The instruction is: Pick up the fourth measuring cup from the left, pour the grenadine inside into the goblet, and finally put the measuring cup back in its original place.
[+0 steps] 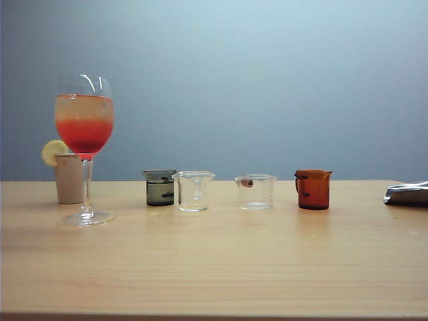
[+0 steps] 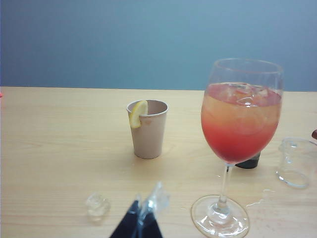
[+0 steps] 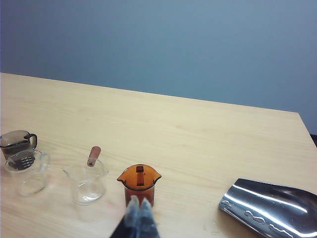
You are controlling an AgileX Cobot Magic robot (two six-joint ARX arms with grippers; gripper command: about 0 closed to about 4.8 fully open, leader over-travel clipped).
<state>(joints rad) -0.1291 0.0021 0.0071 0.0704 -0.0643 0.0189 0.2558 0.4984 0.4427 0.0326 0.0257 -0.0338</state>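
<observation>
The fourth measuring cup [image 1: 313, 189], amber with a pour lip and a small side handle, stands upright at the right end of the cup row. In the right wrist view this cup [image 3: 139, 182] is just beyond my right gripper [image 3: 139, 202], which is shut and empty; the frames do not show whether it touches the cup. The goblet [image 1: 84, 134] stands at the far left, with grenadine [image 1: 83, 137] as a red layer under a pale orange drink. My left gripper [image 2: 147, 202] is shut, well above the table, short of the goblet. Neither gripper shows in the exterior view.
Left of the amber cup stand a dark grey cup [image 1: 160, 188] and two clear cups [image 1: 193, 191] [image 1: 255, 192]. A beige cup [image 1: 69, 177] with a lemon slice [image 1: 53, 152] is behind the goblet. A metal scoop [image 1: 406, 194] lies at the right edge. An ice cube [image 2: 97, 206] lies left of the goblet.
</observation>
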